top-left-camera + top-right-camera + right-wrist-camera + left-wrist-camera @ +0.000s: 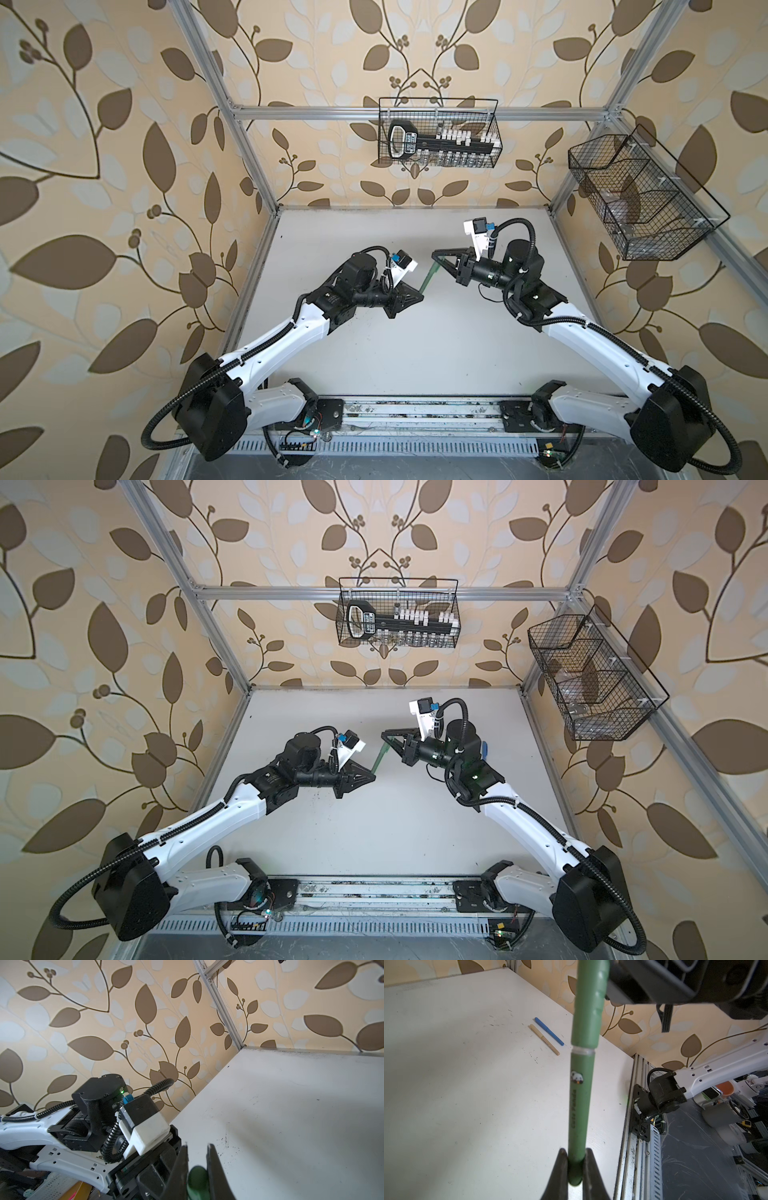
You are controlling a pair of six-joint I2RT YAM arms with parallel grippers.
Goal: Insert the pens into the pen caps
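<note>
Axis looks straight: your left gripper (pixel 575 1151) clamps the tail of the slim green pen (pixel 579 1101), right gripper (pixel 197 1148) pinches its stubby green cap (pixel 588 1007), almost seated.

I logged the green pen (pixel 579 1105) as mid-green, with a black-and-white panda motif and darker green lettering; the green cap (pixel 588 1012) matched it. I recorded one blue pen (pixel 549 1031) and one tan pen (pixel 544 1040). The table (pixel 467 1084) read white, flecked with black marks. The wallpaper (pixel 124 124) was beige with brown and pale grey leaves. Both the left gripper (pixel 575 1151) and right gripper (pixel 197 1147) were black.
</note>
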